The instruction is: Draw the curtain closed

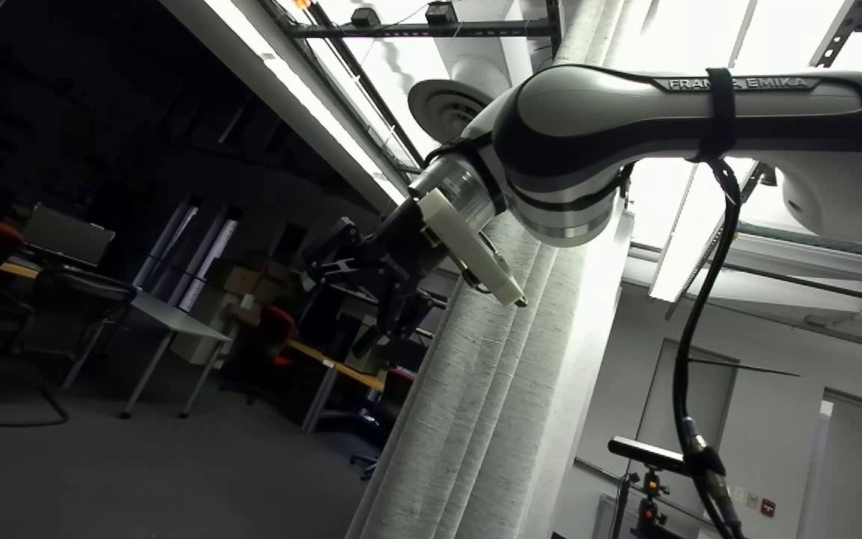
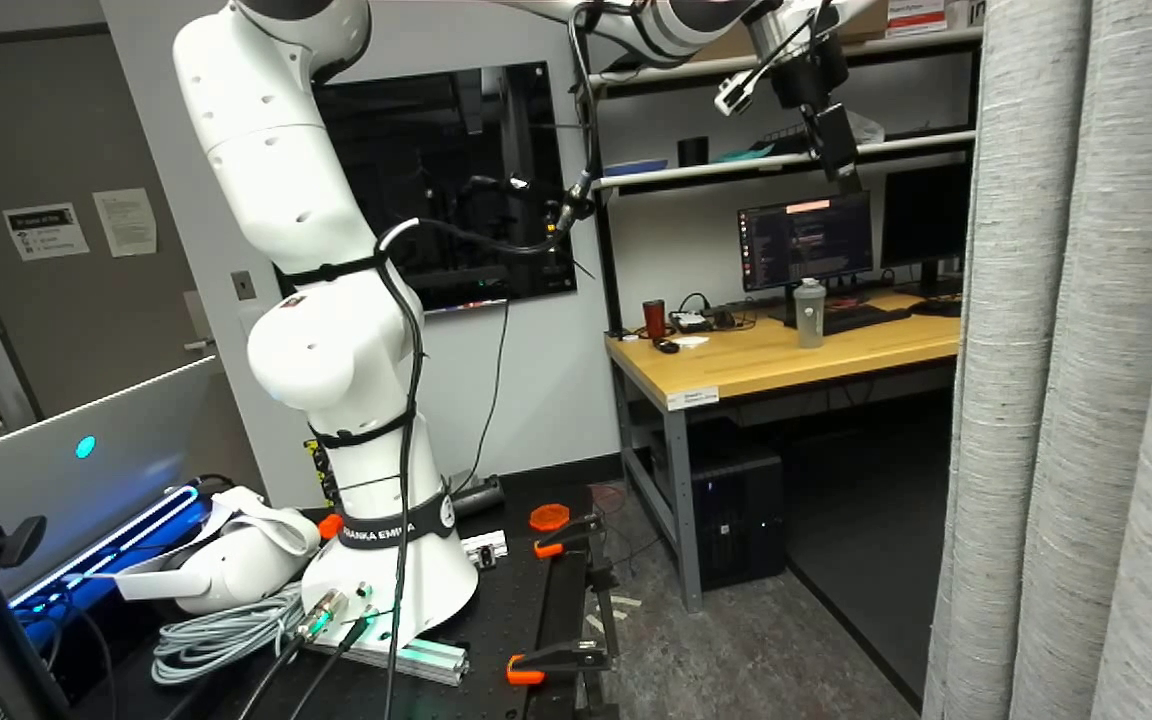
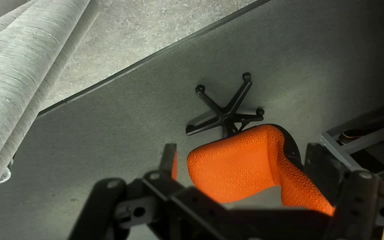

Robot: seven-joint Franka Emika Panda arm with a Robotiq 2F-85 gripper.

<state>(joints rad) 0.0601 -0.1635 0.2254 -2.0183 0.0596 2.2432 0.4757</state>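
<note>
The curtain [image 2: 1096, 380] falls in folds at 3 o'clock in an exterior view and at 10 o'clock in the wrist view, where the gripper [image 3: 241, 156] hangs with its jaws apart, a chair [image 3: 233, 168] showing between them toward 5 o'clock.

"FRANKA EMIKA" — partly covered — marks the robot arm [image 1: 625, 99] and its base band [image 2: 376, 533], the paper notices [image 2: 46, 232] illegible.

Curtain [image 3: 22, 76] L of chair [image 3: 242, 163], wrist vw.
</note>
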